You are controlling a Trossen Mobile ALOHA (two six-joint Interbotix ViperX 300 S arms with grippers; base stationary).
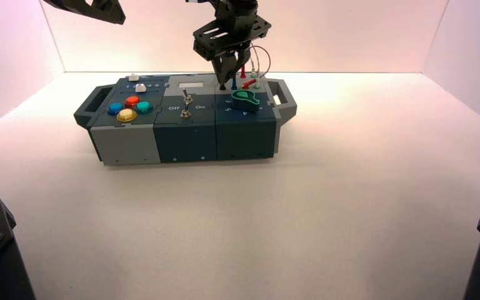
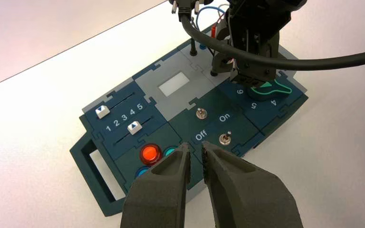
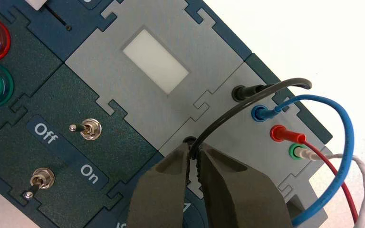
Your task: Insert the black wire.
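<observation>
Right tool (image 1: 224,82), pressed together on the black wire (image 3: 247,111), is lowered over the right part of the box (image 1: 184,134), on its grey panel. Held in its tips is one end of the wire, right at the black socket (image 3: 189,140) nearer the front; whether the plug is fully seated cannot be told. From there the wire arches over the panel to its other end, a black plug (image 3: 252,91) standing in the black socket farther back.

Just beside that back plug, in a row, come a blue plug (image 3: 266,113), a red plug (image 3: 290,135) and a white plug (image 3: 308,153) in a green-ringed socket. Their leads loop out past the edge of the panel.

In front of the tool sits a dark knob (image 1: 244,100) with a green outline. Toward the box's middle are a pale window (image 3: 156,61) and, nearer the front, two metal switches, the back one (image 3: 91,129) tipped toward "Off".

Farther left are two white sliders, the back one (image 2: 102,111) at the "1" end and the front one (image 2: 134,127) near mid-track. In front of them cluster red, blue, green and yellow buttons (image 1: 129,109).

Left tool (image 1: 111,12) hangs beyond the box's back left, slightly spread and holding nothing. The box rests on a pale desk (image 1: 225,225).
</observation>
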